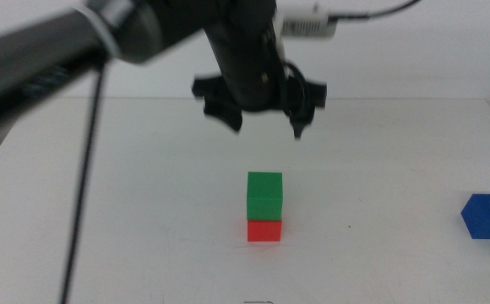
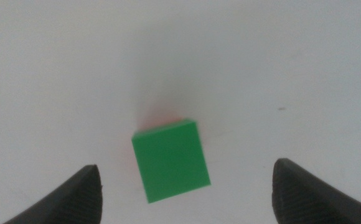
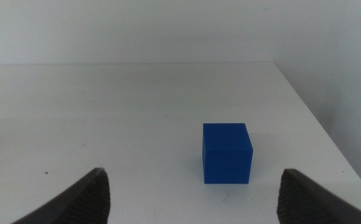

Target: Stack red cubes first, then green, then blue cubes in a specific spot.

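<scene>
left hand (image 1: 264,122) spread wide, empty, above green cube (image 1: 264,196) stacked on red cube (image 1: 264,230) mid-table (image 1: 144,211) | right hand (image 3: 190,199) spread wide, empty, facing blue cube (image 1: 487,215) near table's right edge

Middle view faces forward-down over the table (image 1: 144,211); left wrist looks straight down, right wrist low, level.

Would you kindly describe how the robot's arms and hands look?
The left arm is glossy black with a pale band, a white label and black cables. Its hand has two dark, pointed fingers, ribbed inside. The right hand shows matching dark ribbed fingers.
</scene>
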You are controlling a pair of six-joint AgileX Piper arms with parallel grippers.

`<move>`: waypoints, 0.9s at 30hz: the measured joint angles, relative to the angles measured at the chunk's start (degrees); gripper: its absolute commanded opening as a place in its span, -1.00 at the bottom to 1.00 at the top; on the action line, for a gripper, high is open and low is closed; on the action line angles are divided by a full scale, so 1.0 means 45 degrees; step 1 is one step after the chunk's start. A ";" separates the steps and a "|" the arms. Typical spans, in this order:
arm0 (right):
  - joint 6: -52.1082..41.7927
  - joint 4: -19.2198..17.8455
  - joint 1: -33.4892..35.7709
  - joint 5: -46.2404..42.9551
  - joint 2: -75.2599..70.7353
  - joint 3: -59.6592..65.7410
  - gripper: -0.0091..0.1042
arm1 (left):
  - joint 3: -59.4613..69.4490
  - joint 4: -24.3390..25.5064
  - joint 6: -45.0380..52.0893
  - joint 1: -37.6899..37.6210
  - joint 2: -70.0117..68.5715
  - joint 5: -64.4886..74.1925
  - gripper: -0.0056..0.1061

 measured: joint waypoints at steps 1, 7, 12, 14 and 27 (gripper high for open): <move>0.0000 0.0000 0.0000 0.0000 0.0000 0.0000 0.46 | -0.0133 0.0000 0.0643 0.0000 -0.0312 0.0000 0.78; 0.0000 0.0000 0.0000 0.0000 0.0000 0.0000 0.46 | 0.0132 -0.0358 0.4182 0.0354 -0.2564 0.0077 0.78; 0.0000 0.0000 0.0000 0.0000 0.0000 0.0000 0.46 | 0.2207 -0.1487 0.5935 0.1662 -0.5059 0.0159 0.78; 0.0000 0.0000 0.0000 0.0000 0.0000 0.0000 0.46 | 0.3508 -0.1947 0.6482 0.2210 -0.6390 0.0053 0.78; 0.0000 0.0000 0.0000 0.0000 0.0000 0.0000 0.46 | 0.8662 -0.2916 0.7134 0.3295 -1.2634 -0.2870 0.78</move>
